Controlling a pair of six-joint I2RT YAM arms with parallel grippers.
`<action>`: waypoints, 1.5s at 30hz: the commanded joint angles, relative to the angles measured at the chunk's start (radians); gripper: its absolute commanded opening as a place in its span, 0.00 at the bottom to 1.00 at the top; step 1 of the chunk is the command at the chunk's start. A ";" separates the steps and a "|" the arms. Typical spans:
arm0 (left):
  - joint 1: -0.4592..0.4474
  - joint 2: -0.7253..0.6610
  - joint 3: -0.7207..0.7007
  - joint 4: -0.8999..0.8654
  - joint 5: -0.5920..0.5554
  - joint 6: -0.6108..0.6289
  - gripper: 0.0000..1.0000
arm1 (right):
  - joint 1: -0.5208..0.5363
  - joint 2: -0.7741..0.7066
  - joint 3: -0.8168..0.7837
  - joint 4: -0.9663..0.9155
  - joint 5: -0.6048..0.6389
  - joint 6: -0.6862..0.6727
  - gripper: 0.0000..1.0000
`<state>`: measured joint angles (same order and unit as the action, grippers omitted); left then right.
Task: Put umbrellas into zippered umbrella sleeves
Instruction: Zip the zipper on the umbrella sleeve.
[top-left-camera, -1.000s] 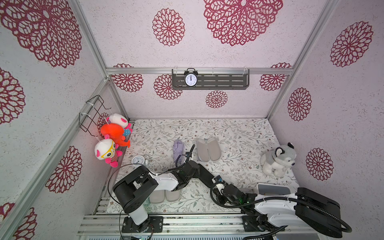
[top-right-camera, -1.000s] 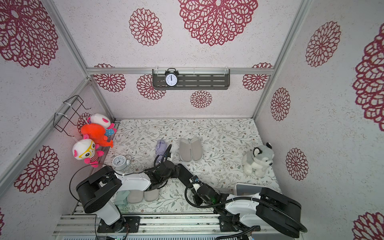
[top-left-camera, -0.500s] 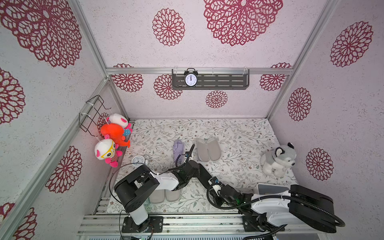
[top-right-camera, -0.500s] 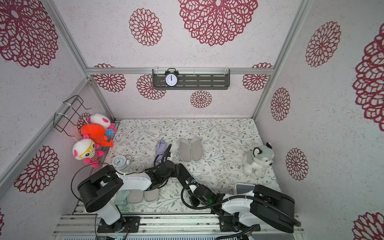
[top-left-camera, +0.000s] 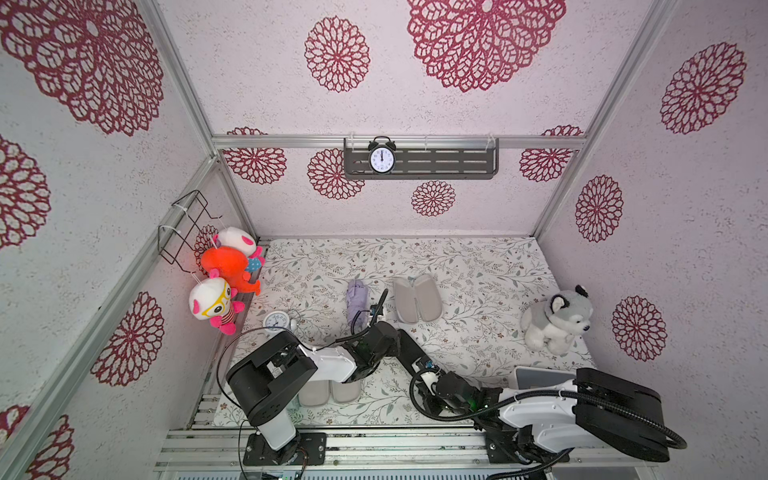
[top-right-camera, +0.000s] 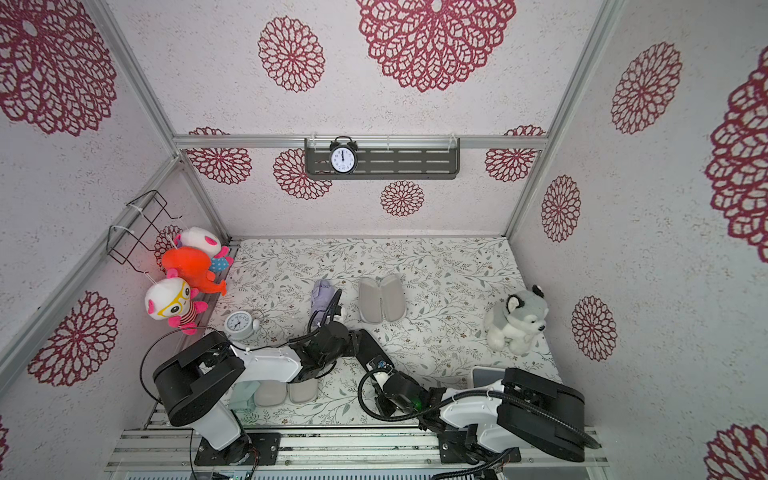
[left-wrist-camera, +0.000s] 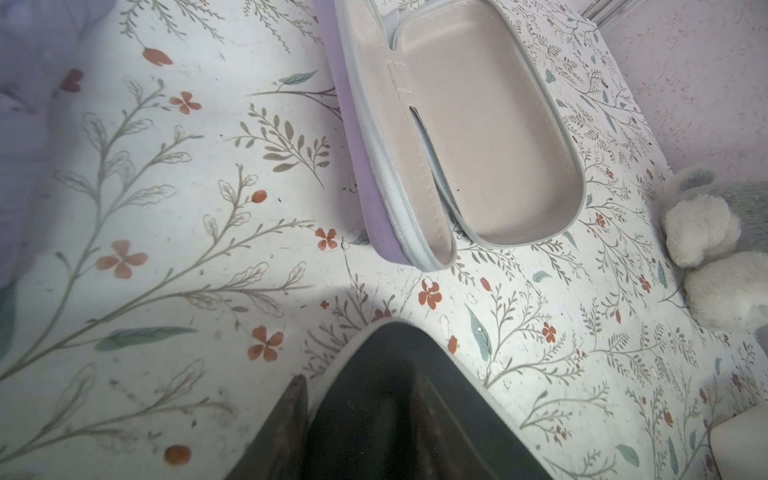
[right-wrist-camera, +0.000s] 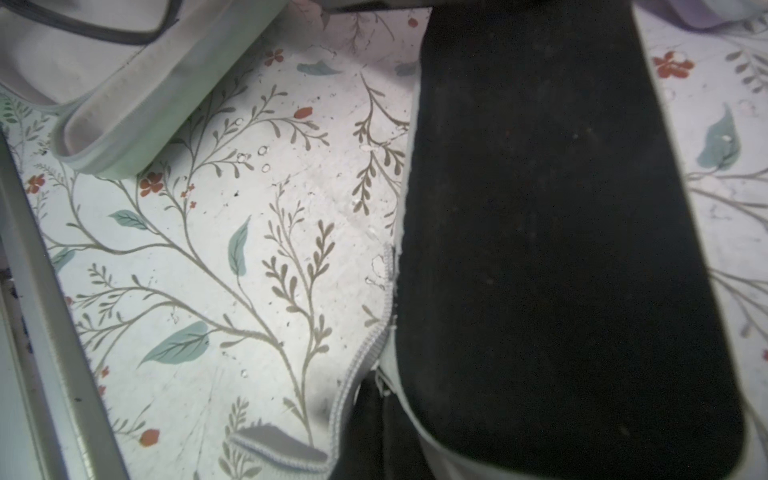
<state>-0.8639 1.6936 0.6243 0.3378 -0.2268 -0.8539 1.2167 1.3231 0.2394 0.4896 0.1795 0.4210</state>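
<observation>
The black sleeve (top-left-camera: 411, 348) lies slantwise near the mat's middle front, between my two grippers. My left gripper (top-left-camera: 395, 332) is closing on its far end; in the left wrist view one finger (left-wrist-camera: 291, 419) lies outside the pale zip rim of the sleeve (left-wrist-camera: 399, 415). My right gripper (top-left-camera: 424, 369) is shut on the zip edge (right-wrist-camera: 365, 353) at the near end of the sleeve (right-wrist-camera: 561, 249). The lilac umbrella (top-left-camera: 357, 301) lies beside the open lilac sleeve (top-left-camera: 417, 298), whose grey lining (left-wrist-camera: 478, 137) faces up. The open mint sleeve (top-left-camera: 330, 392) and mint umbrella (top-right-camera: 243, 395) lie under my left arm.
A husky plush (top-left-camera: 555, 320) sits at the right of the mat. A small white clock (top-left-camera: 276, 321) stands at the left. Plush toys (top-left-camera: 226, 266) hang on the left wall. A grey flat slab (top-left-camera: 536, 376) lies by my right arm's base.
My right arm has drawn a little to the left, with its elbow swung. The left arm and the black sleeve have hardly moved.
</observation>
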 joint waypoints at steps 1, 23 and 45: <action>-0.054 0.041 -0.092 -0.304 0.203 -0.048 0.39 | 0.001 0.036 0.069 0.041 0.052 0.036 0.00; -0.106 -0.010 -0.142 -0.263 0.256 -0.096 0.35 | -0.002 0.084 0.151 -0.055 0.171 -0.012 0.00; -0.159 -0.301 -0.107 -0.541 0.089 -0.090 0.49 | -0.046 -0.375 -0.024 -0.353 0.128 0.048 0.36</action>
<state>-1.0348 1.4105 0.5240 -0.0715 -0.1177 -0.9546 1.1618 0.9913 0.2180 0.1074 0.3355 0.4492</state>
